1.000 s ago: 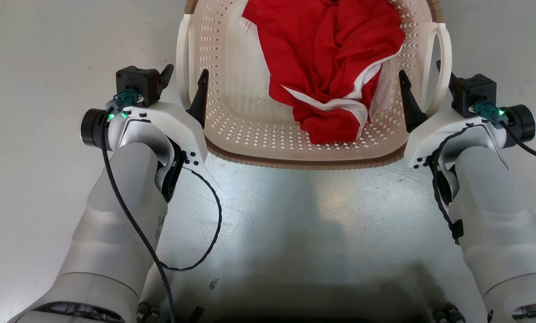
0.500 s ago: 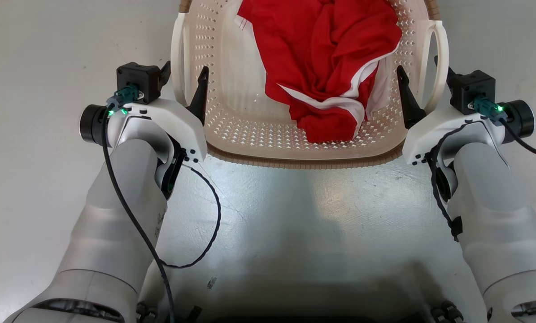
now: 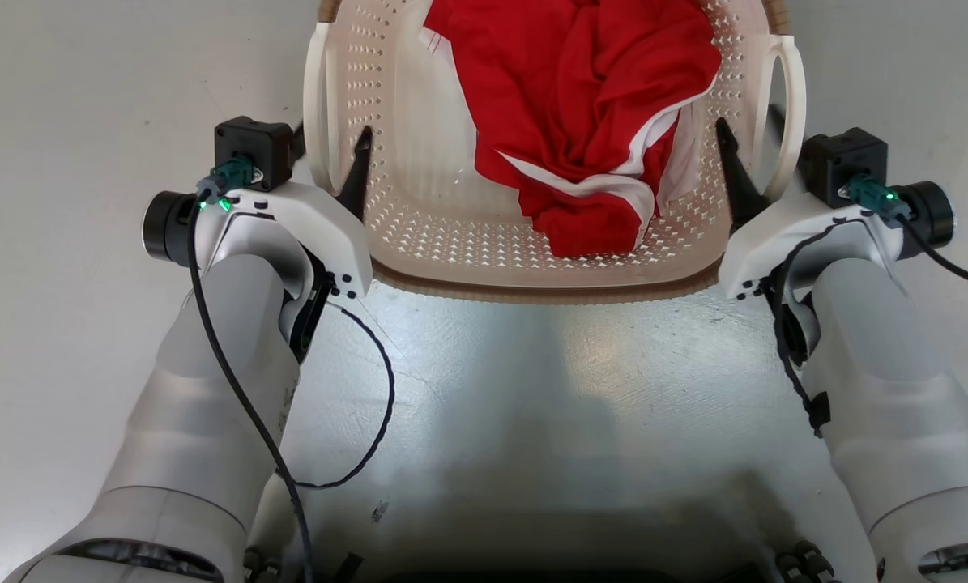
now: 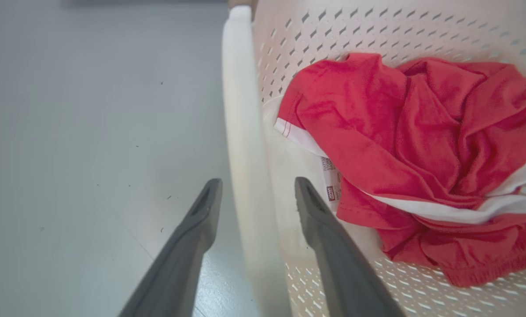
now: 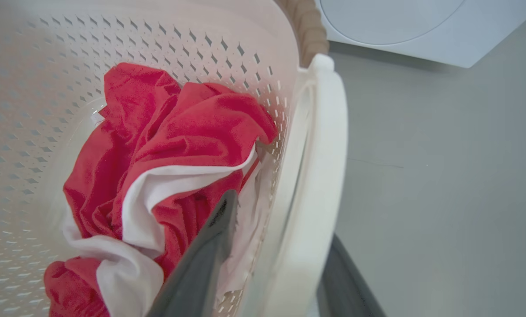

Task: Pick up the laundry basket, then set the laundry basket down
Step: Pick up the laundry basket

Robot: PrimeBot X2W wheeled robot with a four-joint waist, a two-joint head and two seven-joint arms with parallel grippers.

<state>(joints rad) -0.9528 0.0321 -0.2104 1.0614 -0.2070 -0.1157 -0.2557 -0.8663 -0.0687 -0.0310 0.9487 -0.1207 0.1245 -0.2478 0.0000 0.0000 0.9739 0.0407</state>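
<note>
1. Nearest: bare floor [image 3: 532, 380] between the two forearms. The laundry basket [image 3: 548, 285] appears to sit on it just ahead, with its near rim between the wrists.
2. Left tool [image 3: 330, 142]: open, gripping nothing. The jaws stand astride the left handle [image 4: 240, 110], one finger inside the perforated wall and one outside. The wrist view shows a gap on each side.
3. Right tool [image 3: 749, 134]: also open. Its inner finger is inside the basket, and its outer finger is outside and under the right handle [image 5: 324, 154].
4. Judged step: closing on both handles before the lift. Seat each handle deep between the fingers, not at the tips. Close both sides together, at matched height.
5. Risk: the right inner finger lies close against the red garment [image 3: 581, 105]. It may pinch white-trimmed cloth against the wall, which would make a softer hold that is likelier to slip.
6. Farther in: the garment is heaped toward the far and right side. Expect the right side to hang heavier, so raise slowly and level.
7. Farthest: a white appliance [image 5: 399, 26] stands beyond the basket's far right corner. Keep the lift clear of it.
</note>
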